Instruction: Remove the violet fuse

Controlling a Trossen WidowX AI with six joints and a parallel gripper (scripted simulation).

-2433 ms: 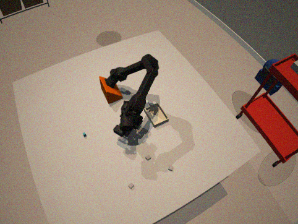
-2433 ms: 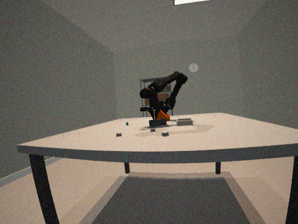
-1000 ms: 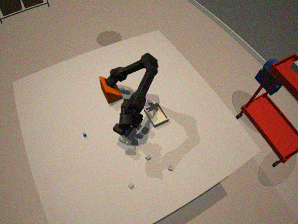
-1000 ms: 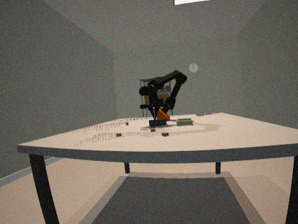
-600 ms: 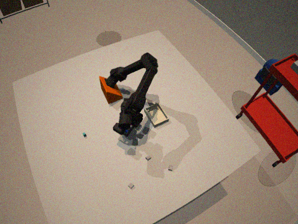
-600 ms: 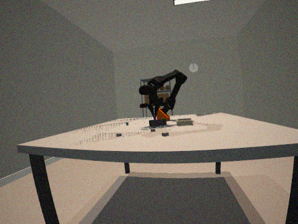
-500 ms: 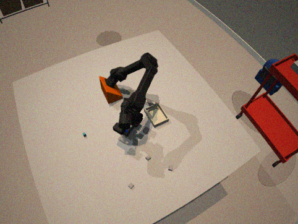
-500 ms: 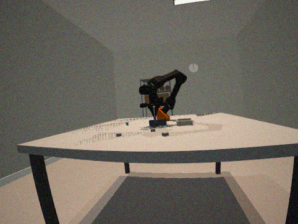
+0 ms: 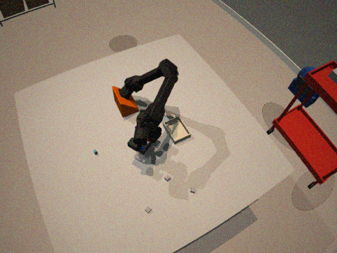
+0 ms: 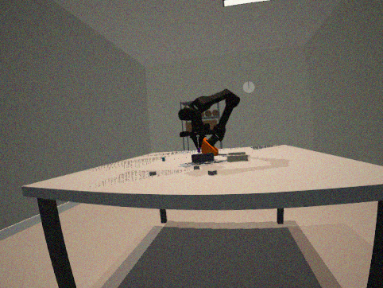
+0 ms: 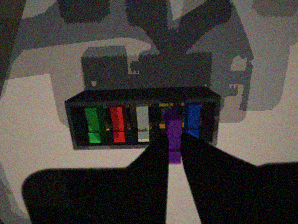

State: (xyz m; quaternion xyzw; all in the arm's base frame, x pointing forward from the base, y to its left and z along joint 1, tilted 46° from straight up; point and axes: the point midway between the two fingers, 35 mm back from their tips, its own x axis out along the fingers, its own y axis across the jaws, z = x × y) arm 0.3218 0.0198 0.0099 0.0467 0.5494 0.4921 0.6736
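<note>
Violet fuse (image 11: 173,134) pinched in closed claw (image 11: 174,150), partly risen above fuse block (image 11: 142,117), at risk of brushing blue fuse (image 11: 193,120) close alongside if lifted askew toward tray (image 9: 177,129).

My hand (image 11: 174,150) is clamped on the violet fuse (image 11: 174,131), upright above its slot in the dark fuse block (image 11: 75,125) near the bench's middle. The tray (image 9: 177,129) lies beside it, toward the right edge.

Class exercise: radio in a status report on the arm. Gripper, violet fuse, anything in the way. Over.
Gripper shut on violet fuse. Fuse lifted, above the fuse block. Blue fuse and white fuse close on either side. Tray off to the side, nothing in it.
</note>
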